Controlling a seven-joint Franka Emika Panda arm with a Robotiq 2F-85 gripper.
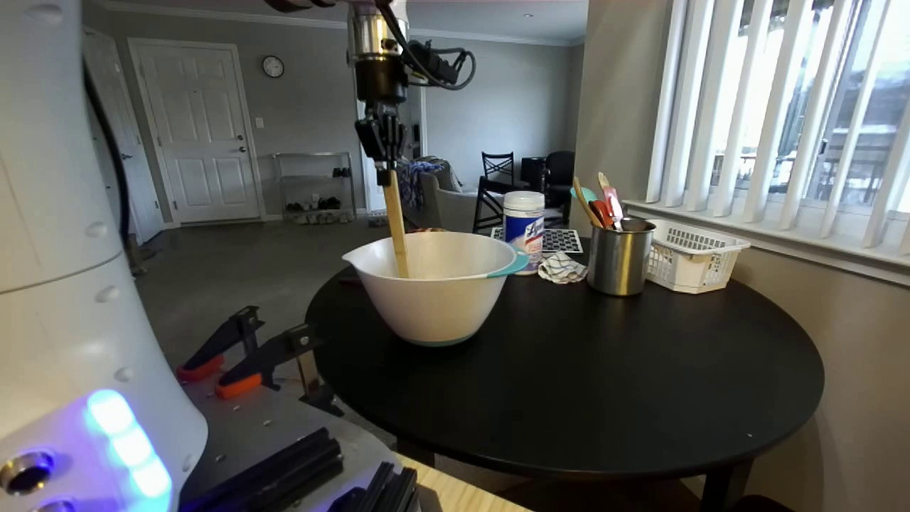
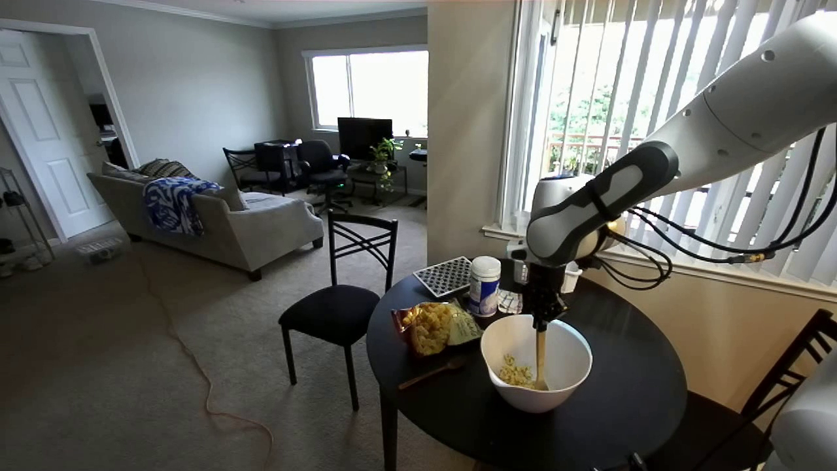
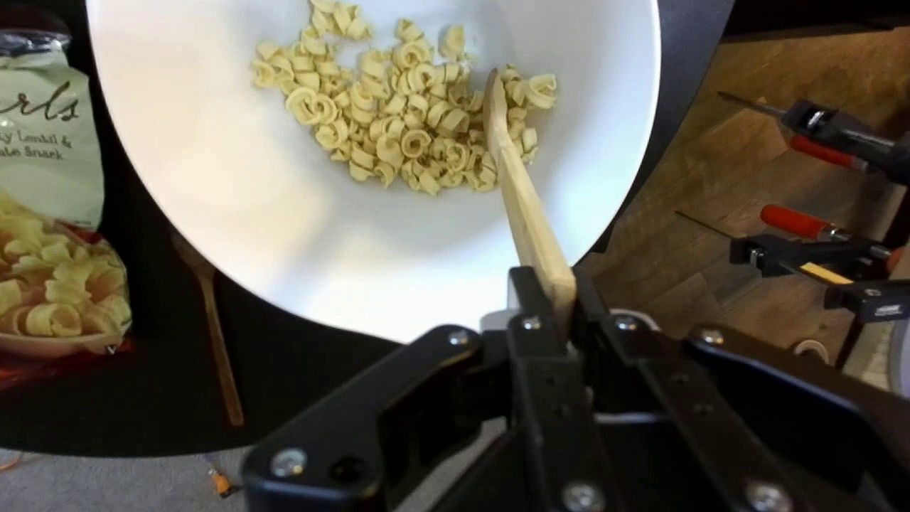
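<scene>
Wooden spoon (image 2: 541, 356) is held, slightly tilted, between the narrowed fingers of the gripper (image 2: 541, 325) in an exterior view, its head already dipped among pale snack curls (image 2: 515, 373) at the bottom of the white bowl (image 2: 570, 356), not yet lifted out or released.
</scene>
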